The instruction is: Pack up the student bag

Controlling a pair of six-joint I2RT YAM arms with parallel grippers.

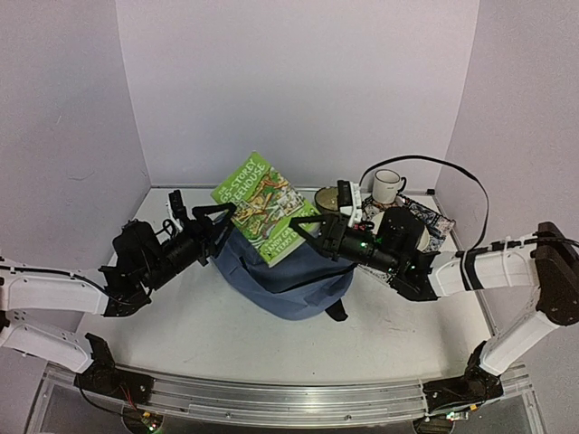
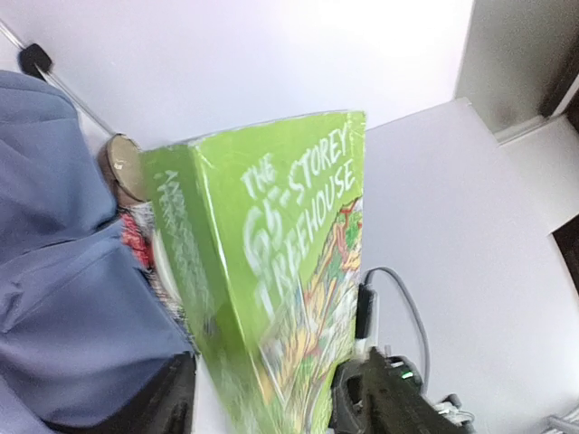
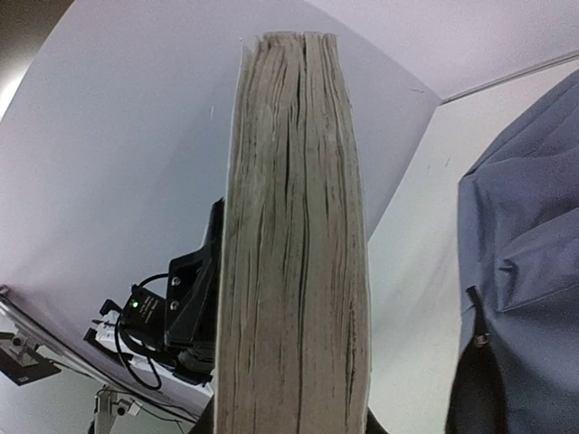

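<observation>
Right then, from the overhead camera I saw the student bag [image 1: 288, 282] slumped on the white surface [image 1: 199, 330], about midway between the two arms and a little toward the back wall. It was a soft slate-blue fabric heap with no firm shape, its cloth folded and creased. A dark line arced across its front, and a black strap end [image 1: 336, 311] poked out at its near right side. On the left wrist camera the same blue cloth [image 2: 54, 298] filled the left of the view in loose folds. On the right wrist camera it [image 3: 529, 226] hung down the right edge, with a small dark zip pull on it.

Above the bag's top a green paperback book [image 1: 264, 206] stood tilted in the air, cover facing up toward the camera. The right jaws were closed on its lower right corner, and the right wrist view showed its page edges [image 3: 294, 253] rising straight up from between them. The left jaws stood parted at the bag's left edge, by the book's lower left side. I could not tell whether they touched the book.

Behind the right arm sat a white mug [image 1: 389, 186], with a black cable [image 1: 452, 167] looping past it.
</observation>
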